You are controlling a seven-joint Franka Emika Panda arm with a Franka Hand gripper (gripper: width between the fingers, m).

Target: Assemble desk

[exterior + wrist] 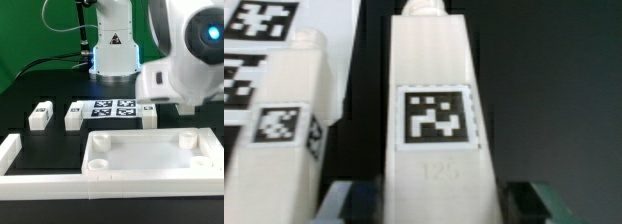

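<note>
Black worktop (30, 90), green backdrop (30, 30). Hand (445, 198) straddling a leg (441, 110); the leg is clamped. Tabletop (150, 160) flat in foreground, apart. Best to keep the held leg clear of neighbouring leg (287, 130).

- Glossy white rounded plastic arm shell (172, 60), blurred in the exterior view.
- Round black joint cap (196, 22) with a glowing blue light (210, 33) at its centre.
- White cylindrical base column (112, 55) carrying a black triangular label (114, 40), with a blue glow (97, 62) low on its side.
- Thin black cables (55, 50) beside the base column.
- Dark grey-green flat fingertips (555, 203), seen in the wrist view.
</note>
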